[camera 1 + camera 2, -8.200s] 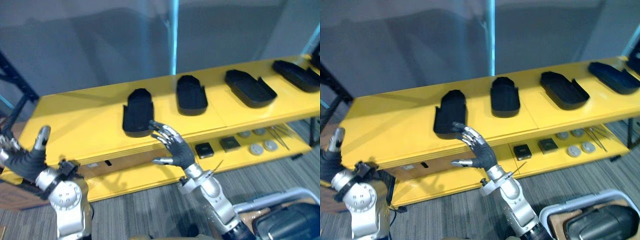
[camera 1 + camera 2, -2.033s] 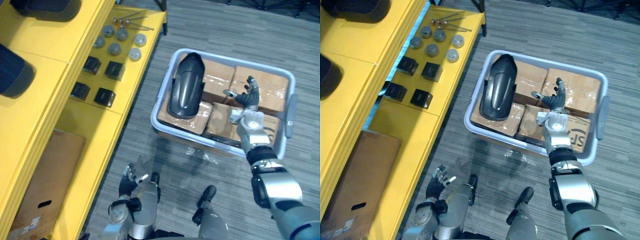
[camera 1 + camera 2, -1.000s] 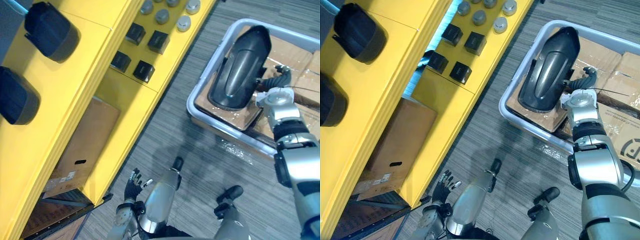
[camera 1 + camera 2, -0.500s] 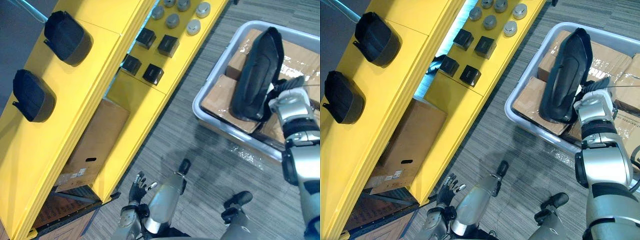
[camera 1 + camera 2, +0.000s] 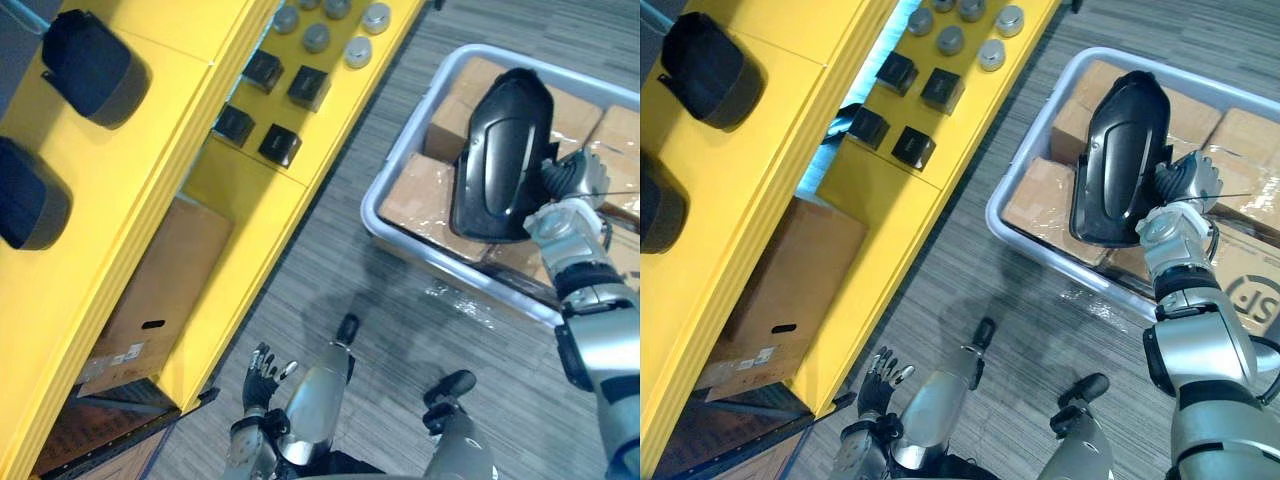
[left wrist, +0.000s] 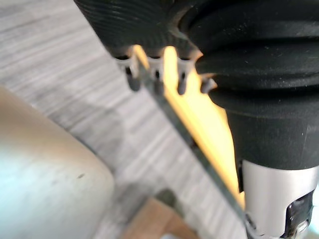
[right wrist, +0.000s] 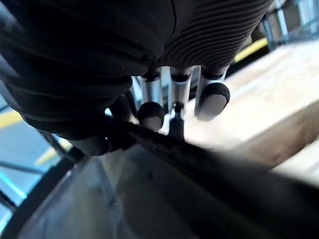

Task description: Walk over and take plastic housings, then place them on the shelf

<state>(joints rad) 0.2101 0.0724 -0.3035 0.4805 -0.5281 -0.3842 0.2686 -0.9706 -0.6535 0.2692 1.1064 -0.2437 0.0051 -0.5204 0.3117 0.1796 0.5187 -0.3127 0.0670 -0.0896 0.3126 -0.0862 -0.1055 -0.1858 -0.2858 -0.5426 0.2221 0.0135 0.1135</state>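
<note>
Grips black housing (image 5: 500, 150) in grey bin (image 5: 368, 208) with right hand (image 5: 566, 186) curled on its edge and left hand (image 5: 262, 366) open, idle; notes two housings (image 5: 92, 66) on yellow shelf (image 5: 170, 130), judges carrying and placing yet to do

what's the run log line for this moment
phase: pick | right hand: shut on plastic housing, tilted in grey bin | left hand: open, idle low | yellow shelf: placement pending
</note>
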